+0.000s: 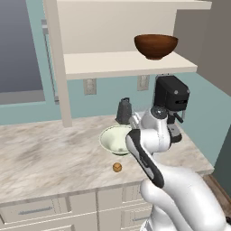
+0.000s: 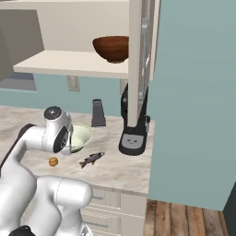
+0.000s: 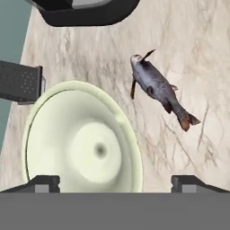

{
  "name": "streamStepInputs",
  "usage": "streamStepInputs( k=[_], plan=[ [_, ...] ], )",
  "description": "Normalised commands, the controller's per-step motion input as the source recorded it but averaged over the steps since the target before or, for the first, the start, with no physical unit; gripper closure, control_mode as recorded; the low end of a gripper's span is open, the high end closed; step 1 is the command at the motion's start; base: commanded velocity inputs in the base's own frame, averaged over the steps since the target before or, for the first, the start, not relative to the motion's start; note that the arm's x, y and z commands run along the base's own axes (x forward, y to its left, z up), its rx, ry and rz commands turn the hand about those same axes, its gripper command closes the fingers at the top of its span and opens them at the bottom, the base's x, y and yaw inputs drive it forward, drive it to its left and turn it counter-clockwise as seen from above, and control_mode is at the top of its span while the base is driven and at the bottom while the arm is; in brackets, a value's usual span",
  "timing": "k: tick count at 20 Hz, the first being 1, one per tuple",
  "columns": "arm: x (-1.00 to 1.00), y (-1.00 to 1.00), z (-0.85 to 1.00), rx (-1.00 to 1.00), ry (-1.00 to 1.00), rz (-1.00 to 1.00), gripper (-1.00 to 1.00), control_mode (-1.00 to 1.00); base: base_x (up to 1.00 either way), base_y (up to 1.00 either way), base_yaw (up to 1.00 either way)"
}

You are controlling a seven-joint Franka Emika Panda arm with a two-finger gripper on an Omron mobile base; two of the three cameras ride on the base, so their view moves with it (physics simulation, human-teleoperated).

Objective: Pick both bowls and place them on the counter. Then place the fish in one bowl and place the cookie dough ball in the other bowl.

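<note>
Gripper (image 3: 115, 182) jaws stand fully apart, holding nothing, directly above the cream-white bowl (image 3: 83, 139), which rests on the marbled counter (image 1: 49, 158). Judged step: release complete. Lift straight up so neither fingertip clips the rim, then go to the reddish-brown bowl (image 1: 155, 45), which sits on the shelf (image 1: 126, 64). The cream-white bowl is wide, pale green inside. The fish (image 3: 159, 87) lies just right of it; the cookie dough ball (image 1: 117, 168) lies nearer.

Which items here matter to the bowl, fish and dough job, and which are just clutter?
Job items:
cream-white bowl
reddish-brown bowl
fish
cookie dough ball
counter

Just there:
coffee machine
grater
shelf
wall outlets
</note>
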Motion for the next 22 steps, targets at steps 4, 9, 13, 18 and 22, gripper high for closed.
streamStepInputs(
  k=[4,9,13,18,22],
  plan=[
    [-0.43,-0.14,0.45,0.00,-0.23,0.00,-1.00,-1.00,0.00,0.00,0.00],
    [-0.31,-0.17,0.56,0.00,-0.08,0.00,-1.00,-1.00,0.00,0.00,0.00],
    [-0.29,-0.23,0.68,0.00,0.00,0.00,-1.00,-1.00,0.00,0.00,0.00],
    [-0.29,-0.22,0.67,0.00,0.00,0.00,-1.00,-1.00,0.00,0.00,0.00],
    [-0.31,-0.29,0.67,0.00,0.00,0.00,-1.00,-1.00,0.00,0.00,0.00]
  ],
)
